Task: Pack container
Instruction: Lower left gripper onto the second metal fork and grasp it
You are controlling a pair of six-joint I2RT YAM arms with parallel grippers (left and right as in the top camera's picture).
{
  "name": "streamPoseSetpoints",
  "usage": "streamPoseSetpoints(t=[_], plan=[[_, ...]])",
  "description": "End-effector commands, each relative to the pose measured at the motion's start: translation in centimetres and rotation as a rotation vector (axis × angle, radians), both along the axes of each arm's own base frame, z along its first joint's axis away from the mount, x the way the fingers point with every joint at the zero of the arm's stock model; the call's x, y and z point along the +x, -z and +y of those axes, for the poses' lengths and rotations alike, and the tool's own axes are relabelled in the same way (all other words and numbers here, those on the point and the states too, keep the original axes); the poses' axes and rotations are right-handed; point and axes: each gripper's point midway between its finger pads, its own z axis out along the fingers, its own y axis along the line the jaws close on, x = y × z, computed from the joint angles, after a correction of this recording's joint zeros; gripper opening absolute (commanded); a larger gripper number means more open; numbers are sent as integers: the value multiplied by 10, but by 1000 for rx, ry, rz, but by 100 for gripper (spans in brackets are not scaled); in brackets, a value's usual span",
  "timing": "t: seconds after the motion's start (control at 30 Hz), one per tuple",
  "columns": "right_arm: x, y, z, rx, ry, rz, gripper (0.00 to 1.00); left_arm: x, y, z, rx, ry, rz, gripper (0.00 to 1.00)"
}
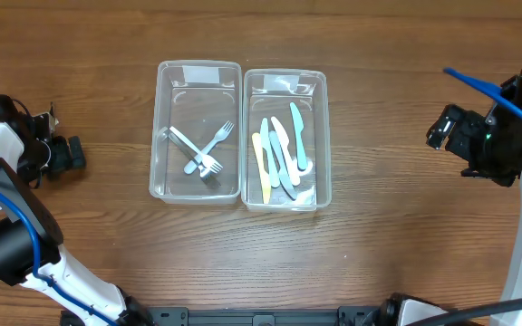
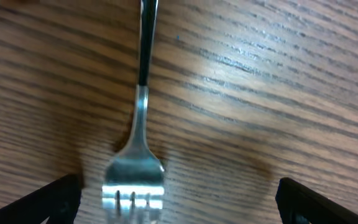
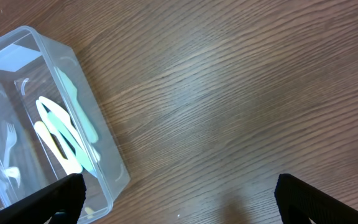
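Observation:
Two clear plastic containers stand side by side mid-table. The left container [image 1: 163,136] holds mostly pale plastic forks [image 1: 204,152]. The right container [image 1: 323,136] holds several pale plastic knives [image 1: 282,149], also seen through its wall [image 3: 104,143] in the right wrist view as yellow, white and teal knives [image 3: 61,127]. A metal fork with a dark handle [image 2: 138,143] lies on the wood, its tines between the fingers of my open left gripper [image 2: 179,202], nearer the left finger. My left gripper [image 1: 72,152] sits at the far left. My right gripper [image 1: 438,127] hovers open at the right, holding nothing.
The wooden table top [image 1: 379,244] stretches around both containers. In the right wrist view the right gripper [image 3: 182,202] is over bare wood, with the container corner beside its left finger [image 3: 61,199]. A blue cable [image 1: 478,86] runs along the right arm.

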Motion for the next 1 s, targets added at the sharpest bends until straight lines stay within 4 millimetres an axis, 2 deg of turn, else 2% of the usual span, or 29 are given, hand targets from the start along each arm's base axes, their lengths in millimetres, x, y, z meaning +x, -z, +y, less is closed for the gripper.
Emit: streamPoseSetpoints(t=[0.0,0.2,0.27,0.3,0.43,0.63,0.97], plan=[[-1,-4,1,-5,-3,-16,100,-5,8,1,2,20,21,100],[-1,-4,1,-5,-3,-16,100,-3,8,3,7,18,12,97],[-1,-4,1,-6,-3,-16,100,-3,8,3,7,18,12,88],[-1,-4,1,-5,-3,-16,100,-3,8,3,7,18,12,75],[-2,-4,1,-5,-3,-13,100,-4,8,3,5,18,15,68],[-2,-4,1,-5,-3,-12,100,-5,11,2,3,17,23,75],[-2,-4,1,-5,-3,-12,100,-15,28,3,-1,14,87,73]])
